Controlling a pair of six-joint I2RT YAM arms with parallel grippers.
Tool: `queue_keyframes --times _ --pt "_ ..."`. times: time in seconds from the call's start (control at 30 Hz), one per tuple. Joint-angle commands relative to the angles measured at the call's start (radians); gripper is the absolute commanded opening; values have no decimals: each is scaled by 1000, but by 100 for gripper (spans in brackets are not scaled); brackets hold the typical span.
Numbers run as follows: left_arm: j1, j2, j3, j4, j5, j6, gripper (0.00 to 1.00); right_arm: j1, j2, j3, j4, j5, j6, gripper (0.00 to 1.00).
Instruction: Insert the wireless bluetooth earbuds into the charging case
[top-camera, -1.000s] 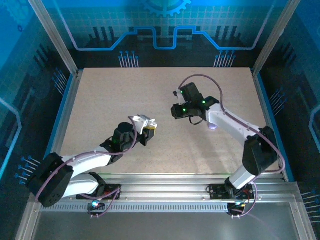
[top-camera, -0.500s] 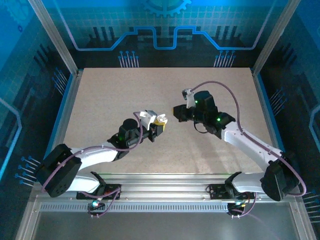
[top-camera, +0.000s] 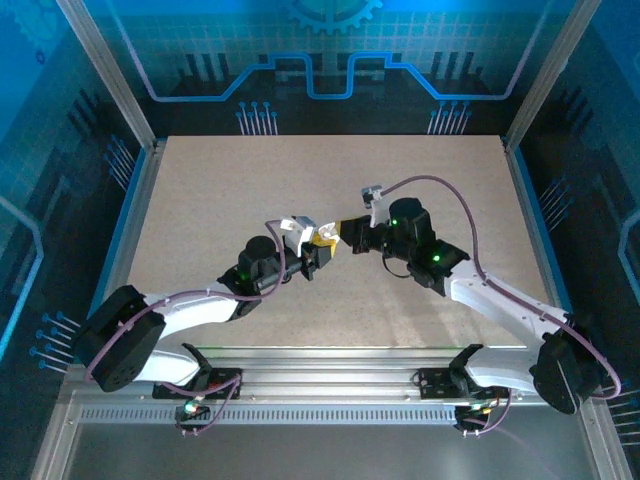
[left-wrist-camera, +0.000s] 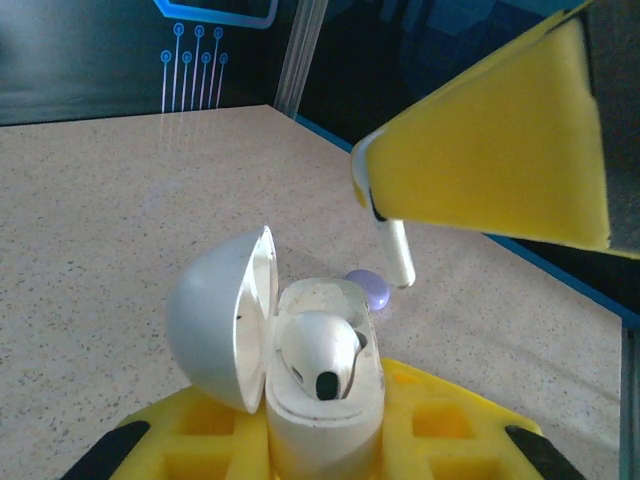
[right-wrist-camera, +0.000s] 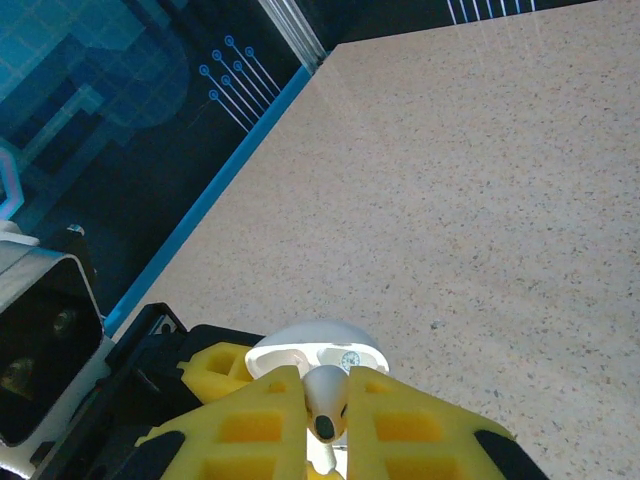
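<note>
The charging case (left-wrist-camera: 322, 415) is white and stands open, its rounded lid (left-wrist-camera: 215, 320) swung to the left. My left gripper (left-wrist-camera: 325, 445) is shut on its base between yellow pads. One white earbud (left-wrist-camera: 318, 352) sits in a well of the case. My right gripper (right-wrist-camera: 325, 390) is shut on a second white earbud (right-wrist-camera: 326, 400), held just above the open case (right-wrist-camera: 312, 352). That earbud's stem (left-wrist-camera: 399, 252) hangs from the right gripper's yellow finger (left-wrist-camera: 490, 160). In the top view both grippers meet at mid-table, left (top-camera: 318, 244) and right (top-camera: 350, 234).
A small pale lavender object (left-wrist-camera: 369, 289) lies on the speckled table (left-wrist-camera: 120, 200) just beyond the case. Blue-edged walls (right-wrist-camera: 210, 190) and metal frame posts bound the table. Open tabletop (top-camera: 250, 180) stretches to the back.
The right arm rose and turned, bringing its earbud over the case. The left arm carried the case up and right to meet it. Both grips stayed shut.
</note>
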Motion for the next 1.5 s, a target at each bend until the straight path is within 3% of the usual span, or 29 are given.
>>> queue_keyframes --times 0.0,1.47 --pt "-10 8 25 73 23 -34 17 14 -22 -13 67 17 11 12" --pt "-18 -21 29 126 18 -62 18 33 -16 -72 116 27 12 13"
